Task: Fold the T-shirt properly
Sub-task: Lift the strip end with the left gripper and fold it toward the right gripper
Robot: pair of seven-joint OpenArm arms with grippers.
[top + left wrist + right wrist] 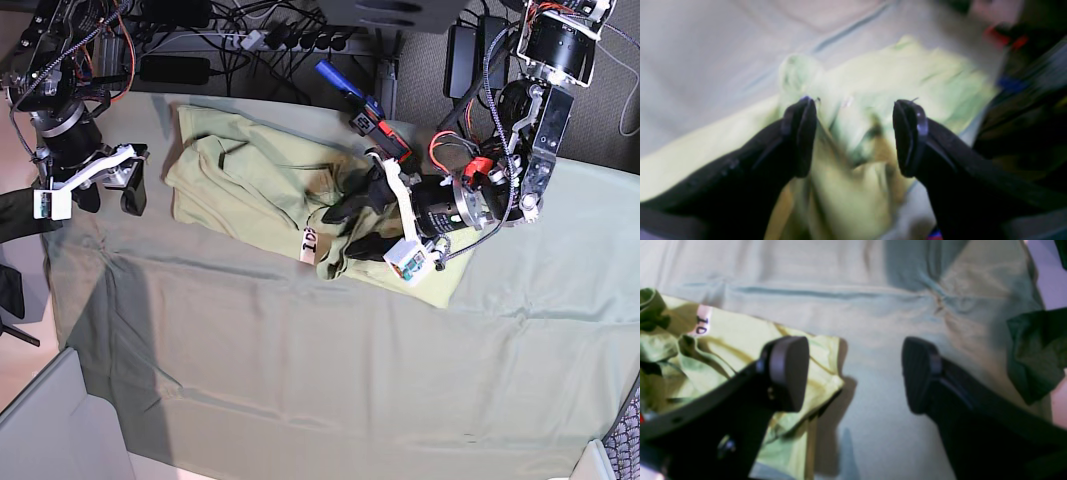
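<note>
My left claw (853,136) hung open over the rumpled shirt (265,185), my right claw (853,373) open beside it, folding barely begun

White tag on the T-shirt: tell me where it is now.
In the base view the white tag sits on the T-shirt near its front edge, just left of the open left gripper.

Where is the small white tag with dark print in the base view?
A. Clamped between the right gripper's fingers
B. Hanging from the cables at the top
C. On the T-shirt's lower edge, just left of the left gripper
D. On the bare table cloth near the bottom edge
C: the white tag sits on the T-shirt at its lower edge, just left of the open left gripper.
</note>
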